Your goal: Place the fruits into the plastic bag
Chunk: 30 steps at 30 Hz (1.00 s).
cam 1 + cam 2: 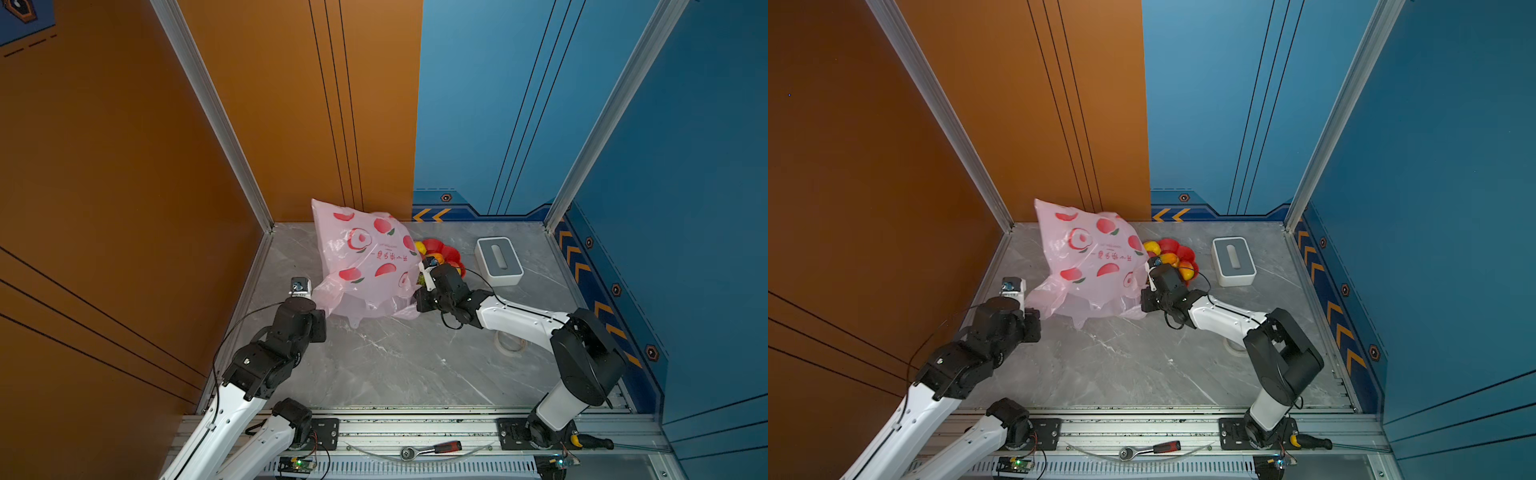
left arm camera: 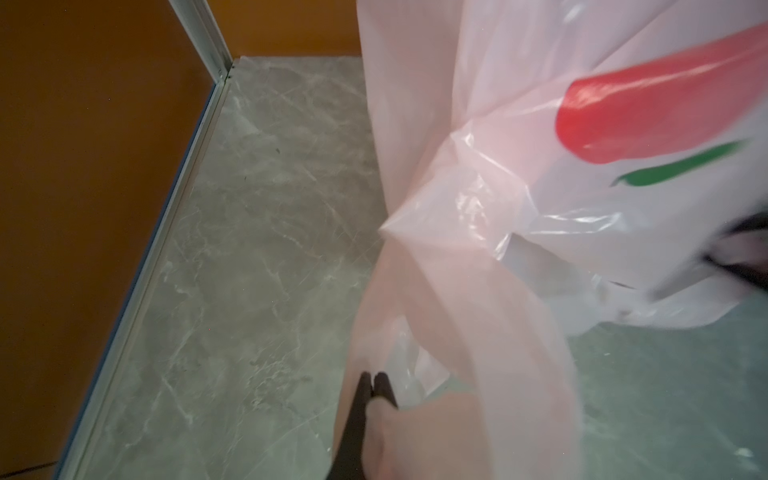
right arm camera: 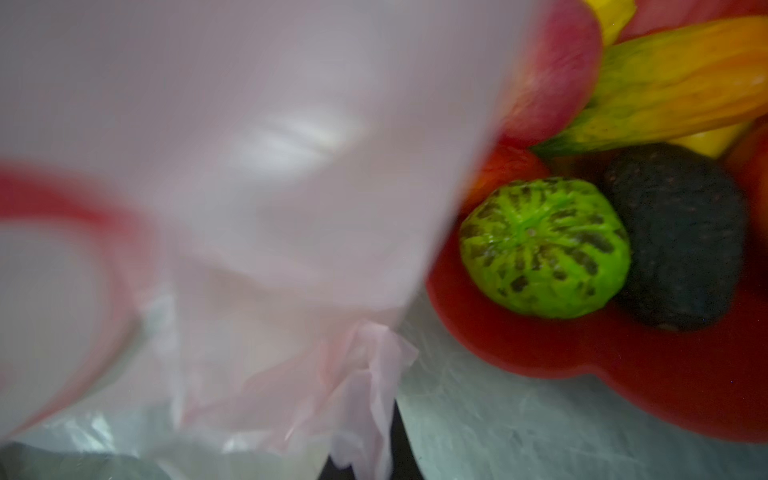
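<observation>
The left gripper (image 2: 374, 384) is pressed together on a handle (image 2: 415, 316) of the plastic bag (image 1: 365, 257), and the right gripper (image 1: 419, 296) pinches its opposite edge. In both top views the fruits (image 3: 544, 245) sit in the red dish (image 3: 623, 365), just beside the right gripper at one o'clock.

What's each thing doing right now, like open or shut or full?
plastic bag: held up, stretched between both grippers.
left gripper: shut on the bag.
right gripper: shut on the bag.
fruits: piled in the dish, not bagged.
red dish: full of fruit.
tissue box: slot up, untouched.
</observation>
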{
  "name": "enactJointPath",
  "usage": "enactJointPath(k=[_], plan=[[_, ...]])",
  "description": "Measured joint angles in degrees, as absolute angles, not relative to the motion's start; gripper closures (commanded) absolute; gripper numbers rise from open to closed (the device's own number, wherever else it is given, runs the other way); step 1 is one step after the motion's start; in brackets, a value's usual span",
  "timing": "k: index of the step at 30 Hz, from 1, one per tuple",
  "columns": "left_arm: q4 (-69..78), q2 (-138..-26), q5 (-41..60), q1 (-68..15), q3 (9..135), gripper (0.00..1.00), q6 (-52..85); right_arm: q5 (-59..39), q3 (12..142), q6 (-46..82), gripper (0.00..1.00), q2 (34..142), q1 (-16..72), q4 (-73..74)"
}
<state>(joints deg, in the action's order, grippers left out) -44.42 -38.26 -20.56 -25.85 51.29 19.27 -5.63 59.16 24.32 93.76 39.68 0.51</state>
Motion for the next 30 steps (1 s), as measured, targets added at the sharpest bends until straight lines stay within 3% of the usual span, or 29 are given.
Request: enactJointPath(k=[6,14,20,30], plan=[[-42.5,-39.4,-15.7,-25.8,55.0,1.00,22.1,-6.4,69.2,24.9,1.00,87.9,39.7,2.4],[-43.9,-39.2,-14.6,-25.8,55.8,1.00,23.5,-7.9,78.0,24.9,1.00,90.2,39.8,1.1],[-47.6,-41.8,-12.3,-25.8,67.0,1.00,23.5,-9.3,82.7,24.9,1.00,90.7,39.8,-5.2],[-57.5,-41.5,-4.9,-28.4,76.1,1.00,28.6,-8.8,83.4,23.9,1.00,74.3,44.3,-18.1]])
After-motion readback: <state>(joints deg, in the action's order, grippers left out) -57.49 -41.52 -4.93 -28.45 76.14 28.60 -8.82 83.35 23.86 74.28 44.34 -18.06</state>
